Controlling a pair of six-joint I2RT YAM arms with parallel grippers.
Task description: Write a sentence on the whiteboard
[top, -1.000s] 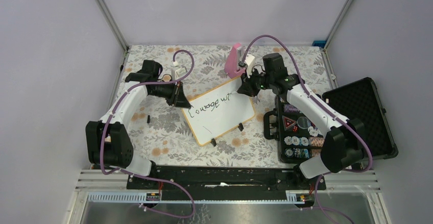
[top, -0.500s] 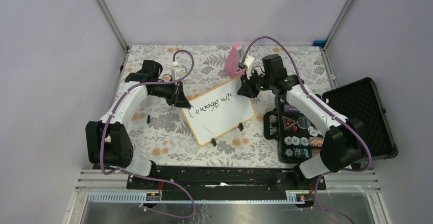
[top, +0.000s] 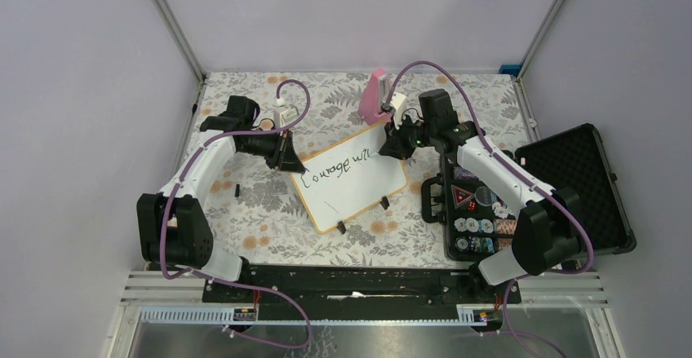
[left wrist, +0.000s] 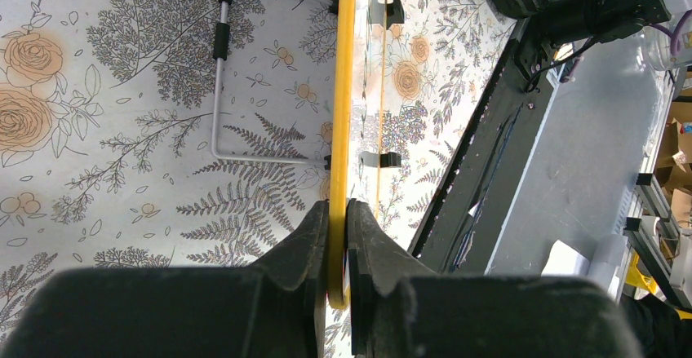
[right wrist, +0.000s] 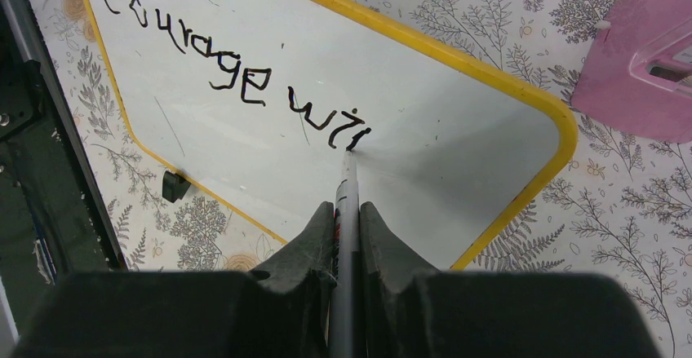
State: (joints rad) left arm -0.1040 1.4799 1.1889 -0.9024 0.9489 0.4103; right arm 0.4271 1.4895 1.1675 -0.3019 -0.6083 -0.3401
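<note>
The small white whiteboard point(top: 349, 180) with rounded corners and a yellow rim sits on the flower-patterned desk point(top: 245, 211), between the two pincers. Its black handwritten sentence point(right wrist: 245, 77) reads "Courage wi" plus one more stroke. The right pincer point(right wrist: 347, 211) is clenched on a slim marker point(right wrist: 348, 180), whose tip touches the board at that last stroke. The left pincer point(left wrist: 337, 211) is clamped on the board's rim. A pink plastic object point(right wrist: 645, 72) lies just ahead of the right pincer. An open black case point(top: 571, 187) sits beside that arm.
</note>
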